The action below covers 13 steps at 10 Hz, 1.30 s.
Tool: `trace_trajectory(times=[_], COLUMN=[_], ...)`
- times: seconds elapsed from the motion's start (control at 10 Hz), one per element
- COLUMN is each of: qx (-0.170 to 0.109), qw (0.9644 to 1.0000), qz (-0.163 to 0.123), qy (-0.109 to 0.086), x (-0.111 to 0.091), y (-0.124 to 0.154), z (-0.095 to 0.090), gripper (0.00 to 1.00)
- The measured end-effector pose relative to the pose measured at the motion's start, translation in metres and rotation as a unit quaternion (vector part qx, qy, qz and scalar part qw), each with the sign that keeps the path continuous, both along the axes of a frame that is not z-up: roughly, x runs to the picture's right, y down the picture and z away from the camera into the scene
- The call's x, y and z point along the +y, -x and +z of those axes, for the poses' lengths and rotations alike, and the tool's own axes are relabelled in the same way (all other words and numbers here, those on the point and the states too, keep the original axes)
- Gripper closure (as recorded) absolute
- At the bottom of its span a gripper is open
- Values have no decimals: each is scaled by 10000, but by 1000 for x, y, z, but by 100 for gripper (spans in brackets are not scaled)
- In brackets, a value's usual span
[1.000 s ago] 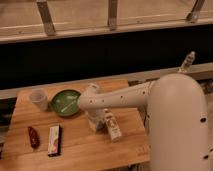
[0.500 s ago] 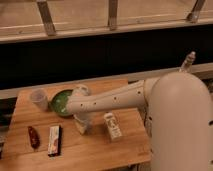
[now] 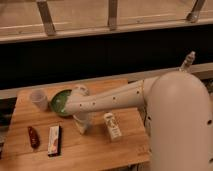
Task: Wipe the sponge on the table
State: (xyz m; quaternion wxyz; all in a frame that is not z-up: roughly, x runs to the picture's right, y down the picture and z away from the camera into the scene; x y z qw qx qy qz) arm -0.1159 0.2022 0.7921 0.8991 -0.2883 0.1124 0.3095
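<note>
Gripper (image 3: 81, 126) was raised a little above the table (image 3: 92, 150), mid-surface, just in front of the green bowl (image 3: 59, 101). Arm (image 3: 112, 99) crossed over the bowl's right side. Clear cup (image 3: 38, 99) stood left of the bowl. White labelled bottle (image 3: 113, 126) lay near the gripper's right. White-and-red packet (image 3: 54, 140) and a small red object (image 3: 33, 136) lay front-left, apart from it. Whether the gripper was grasping anything: cannot tell. Sponge not made out; its position and long axis unreadable.
</note>
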Motion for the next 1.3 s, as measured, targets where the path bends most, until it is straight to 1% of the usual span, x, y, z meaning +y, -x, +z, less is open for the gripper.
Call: trace_trajectory(times=[0.1, 0.2, 0.3, 0.4, 0.5, 0.7, 0.8, 0.9, 1.0, 1.1, 1.3], qx=[-19, -44, -34, -41, -7, 141, 255, 374, 501, 580, 734], qw=[10000, 9999, 9997, 9995, 9994, 9994, 9994, 9992, 9987, 9983, 9973], qz=[-70, -155, -220, -293, -313, -275, -202, -114, -14, 33, 59], qy=[19, 61, 79, 130, 158, 151, 136, 98, 70, 34, -52], x=[5, 18, 34, 55, 68, 85, 87, 86, 79, 71, 39], y=[7, 15, 21, 29, 30, 22, 12, 0, -15, -25, -47], z=[-2, -9, -17, -25, -31, -42, -45, -46, -44, -41, -24], gripper=[100, 100, 100, 100, 100, 100, 100, 100, 100, 100, 100])
